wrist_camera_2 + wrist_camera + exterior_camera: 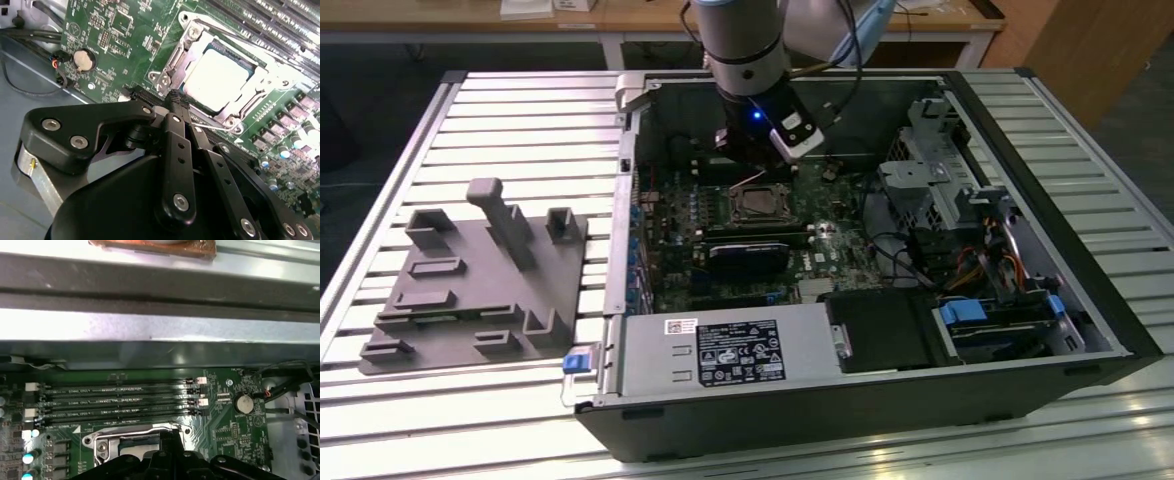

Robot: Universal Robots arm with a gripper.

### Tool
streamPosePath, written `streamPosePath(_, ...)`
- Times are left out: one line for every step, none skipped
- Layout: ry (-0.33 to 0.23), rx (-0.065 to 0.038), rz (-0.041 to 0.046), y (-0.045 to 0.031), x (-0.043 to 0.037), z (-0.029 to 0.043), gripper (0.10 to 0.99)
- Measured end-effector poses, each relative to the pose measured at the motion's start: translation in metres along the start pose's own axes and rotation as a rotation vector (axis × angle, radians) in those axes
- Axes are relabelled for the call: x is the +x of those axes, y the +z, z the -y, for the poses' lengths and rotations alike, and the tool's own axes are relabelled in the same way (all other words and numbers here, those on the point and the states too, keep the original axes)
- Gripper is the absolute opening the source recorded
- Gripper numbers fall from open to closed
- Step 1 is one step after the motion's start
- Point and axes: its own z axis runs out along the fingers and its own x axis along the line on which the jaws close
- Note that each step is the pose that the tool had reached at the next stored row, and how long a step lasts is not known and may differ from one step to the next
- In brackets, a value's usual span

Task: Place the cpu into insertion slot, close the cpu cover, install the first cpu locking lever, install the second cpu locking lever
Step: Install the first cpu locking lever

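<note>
Jaws together just beside the seated cpu (216,79)

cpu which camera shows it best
The second wrist view: the cpu lies close, its pale top plain inside the cover. In the exterior view it is a small dark square under the arm. In the first wrist view the pincer hides most of the slot, and I cannot make out the cpu.

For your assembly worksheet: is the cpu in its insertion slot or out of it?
In. The second wrist view shows the cpu lying flat, the silver cpu cover framing it.
</note>
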Motion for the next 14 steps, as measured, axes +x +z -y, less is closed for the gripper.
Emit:
streamPosePath(-0.001, 0.004, 0.0028, 0.0003, 0.0002, -0.0005, 0.106)
streamPosePath(-0.002, 0.005, 0.0039, 0.0006, 0.0004, -0.0011, 0.106)
streamPosePath(-0.002, 0.005, 0.0045, 0.0009, 0.0007, -0.0018, 0.106)
streamPosePath(-0.002, 0.005, 0.0049, 0.0011, 0.0010, -0.0025, 0.106)
streamPosePath(-0.002, 0.005, 0.0050, 0.0013, 0.0013, -0.0034, 0.106)
streamPosePath(-0.002, 0.005, 0.0052, 0.0015, 0.0015, -0.0042, 0.106)
streamPosePath(-0.002, 0.005, 0.0052, 0.0016, 0.0018, -0.0050, 0.106)
streamPosePath(-0.002, 0.005, 0.0054, 0.0018, 0.0022, -0.0059, 0.106)
streamPosePath(-0.002, 0.005, 0.0054, 0.0019, 0.0026, -0.0068, 0.106)
streamPosePath(-0.002, 0.005, 0.0055, 0.0021, 0.0030, -0.0077, 0.106)
streamPosePath(-0.002, 0.005, 0.0056, 0.0023, 0.0033, -0.0086, 0.106)
streamPosePath(-0.002, 0.005, 0.0057, 0.0024, 0.0037, -0.0093, 0.106)
streamPosePath(-0.002, 0.005, 0.0059, 0.0026, 0.0041, -0.0100, 0.106)
streamPosePath(-0.002, 0.005, 0.0062, 0.0028, 0.0045, -0.0107, 0.106)
